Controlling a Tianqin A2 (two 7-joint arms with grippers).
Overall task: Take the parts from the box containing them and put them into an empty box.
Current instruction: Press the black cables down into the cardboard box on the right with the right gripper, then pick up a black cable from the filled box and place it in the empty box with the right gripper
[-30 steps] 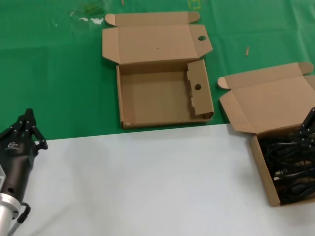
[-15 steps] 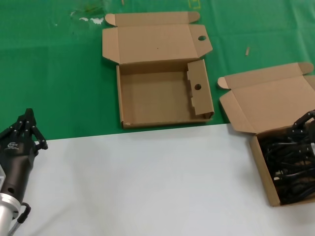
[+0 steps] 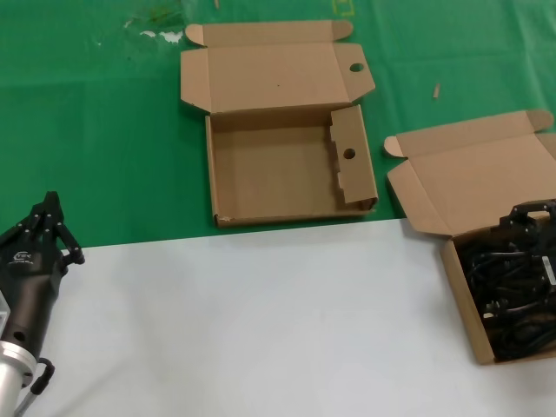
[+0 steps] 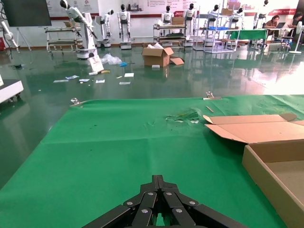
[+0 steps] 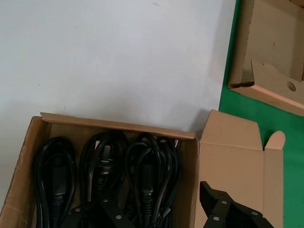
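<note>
The box of cables [image 3: 504,300] is sitting at the right edge of the worktop [image 3: 261,321], on the pale grey part, with its plain lid folded back onto the green cloth so the contents are lying open from above. The right gripper [image 3: 532,228] is hanging over the far end of this box, at the lid hinge; in the right wrist view its jaws are standing wide apart, one over the coiled cables [image 5: 102,173] and the other over the open lid, and they are gripping nothing. That spread looks meant for reaching down around one coil, though this is only my reading. The empty box [image 3: 291,169] is lying on the green cloth near the middle of the far side, lid thrown back toward the far edge, its holed partition standing upright along the side nearer the full box, so the larger compartment is facing up ready to receive cables. The left gripper [image 3: 39,234] is waiting about halfway up the left edge of the head view, its jaws closed to a point and empty. Much is being cut off: the full box is running out of the head view on the right, so the number of cables is uncertain; three coils are showing in the wrist view, tangled and dark, and their plugs are hard to separate. The right arm itself is almost wholly out of sight.
</note>
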